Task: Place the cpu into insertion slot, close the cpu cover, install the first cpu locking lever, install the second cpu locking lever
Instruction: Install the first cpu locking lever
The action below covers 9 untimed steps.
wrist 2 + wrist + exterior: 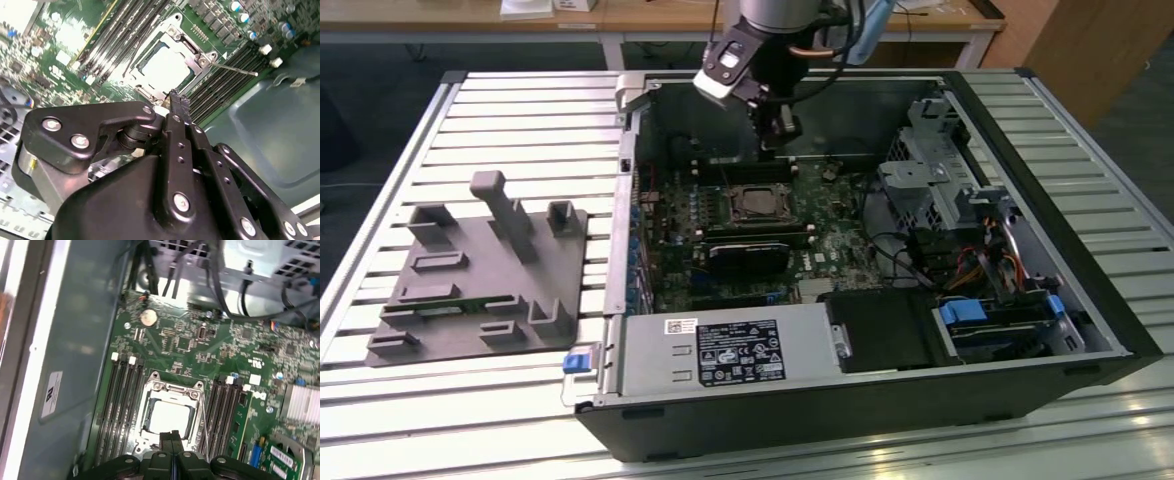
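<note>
Fingertips [166, 440] together, pincer [172, 436] empty above the seated cpu [170, 417]

From where I stand, the two black fingers are pressed flat against each other with nothing between them. In both wrist views their tips sit right at the edge of the insertion slot [728, 205]; whether they touch it I cannot tell. The cpu lies flat inside that slot. The cpu cover [172, 390] is down around it, so the chip shows through the frame's square window.

The exterior view takes in the arm reaching down at the upper middle of the frame, its tip just behind the slot, and the whole open computer case [854, 425] on the slatted table [520, 120]. The wrist views show finer things. A thin metal lever [232, 68] juts from the slot's side across the dark memory slots [122, 410] (latched or loose, I can't say). A round coin cell [148, 316] and a finned silver heatsink [302, 405] sit on the green board [180, 345].

Inside the case, toward the lower middle of the exterior view, a silvery labelled power supply [707, 355] sits beside the board. A metal drive cage [947, 190] with cables fills the exterior view's right. On the exterior view's left, a grey tray [480, 340] with upright posts rests on the table, well apart from the arm.
</note>
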Available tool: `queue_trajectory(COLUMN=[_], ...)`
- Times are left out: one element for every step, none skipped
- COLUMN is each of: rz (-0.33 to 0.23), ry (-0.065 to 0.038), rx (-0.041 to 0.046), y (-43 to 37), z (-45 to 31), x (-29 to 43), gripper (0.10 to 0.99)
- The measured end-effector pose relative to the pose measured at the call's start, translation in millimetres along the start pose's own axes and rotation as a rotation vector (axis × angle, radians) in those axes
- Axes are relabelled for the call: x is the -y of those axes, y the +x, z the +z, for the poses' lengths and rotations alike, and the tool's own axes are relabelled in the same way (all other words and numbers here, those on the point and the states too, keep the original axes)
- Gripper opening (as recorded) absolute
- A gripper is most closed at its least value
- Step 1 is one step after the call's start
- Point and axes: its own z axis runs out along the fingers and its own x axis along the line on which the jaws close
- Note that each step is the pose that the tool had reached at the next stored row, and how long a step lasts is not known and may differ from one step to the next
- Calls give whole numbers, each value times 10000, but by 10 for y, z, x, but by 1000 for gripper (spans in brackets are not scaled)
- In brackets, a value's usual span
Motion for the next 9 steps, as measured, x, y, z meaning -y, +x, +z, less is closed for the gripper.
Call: queue_trajectory(rz=[-169,-340,-513,-693,-880,-1042,-1181,-1275,-1365], ry=[-1,-2,-2,-4,-5,-6,-7,-7,-6], rx=[-1,-3,-4,-6,-9,-10,-11,-11,-10], y=[0,0,0,0,0,0,0,0,0], z=[0,1,1,1,2,2,2,2,1], x=[0,0,0,0,0,0,0,0,0], gripper=[106,106,106,106,106,106,106,106,106])
